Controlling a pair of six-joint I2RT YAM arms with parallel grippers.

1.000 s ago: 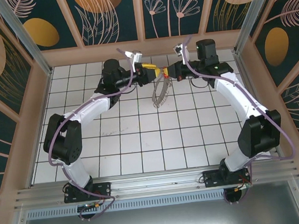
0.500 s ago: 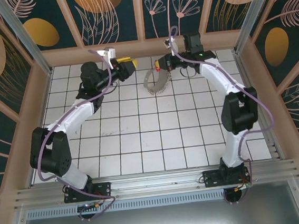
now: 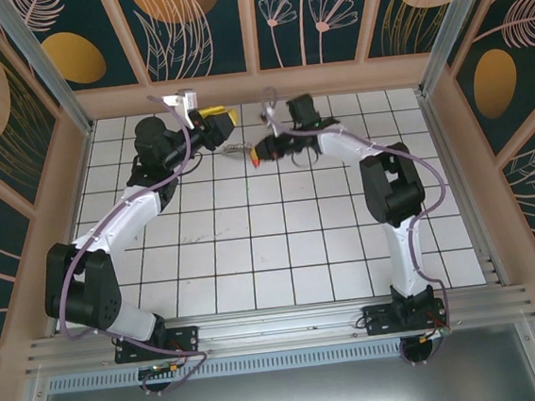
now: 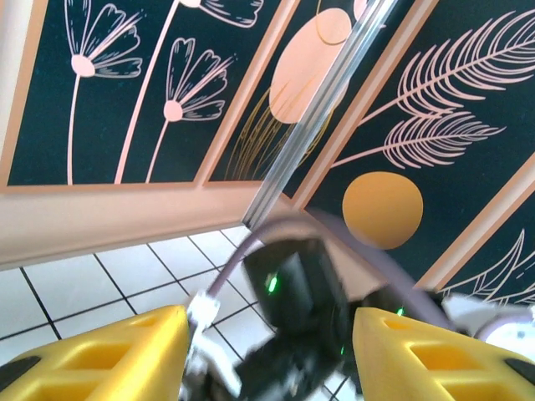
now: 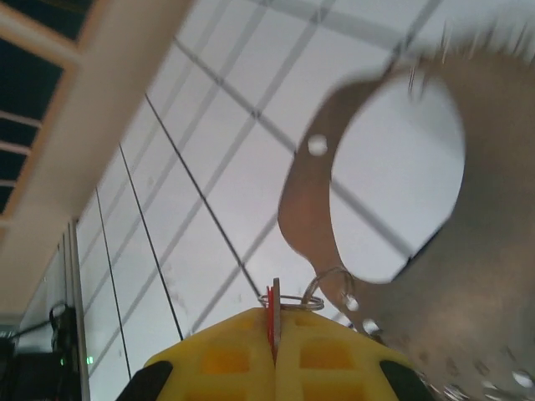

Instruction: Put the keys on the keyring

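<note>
White-tiled worktop [image 3: 254, 259], floral panels behind: the left gripper [image 3: 225, 119] hangs over the far tiles, its yellow fingers [image 4: 100, 355] spread apart and empty. Just to its right the keyring [image 5: 294, 209] dangles, apparently clear of the tiles and linked through a small wire ring [image 5: 303, 299] to the red key [image 5: 272, 313]. The right gripper [image 3: 260, 152] pinches that key tight by its thin head. The edge-on pinch looks slight; a jolt, or a knock from the open fingers, could twist the key free and drop both.
</note>
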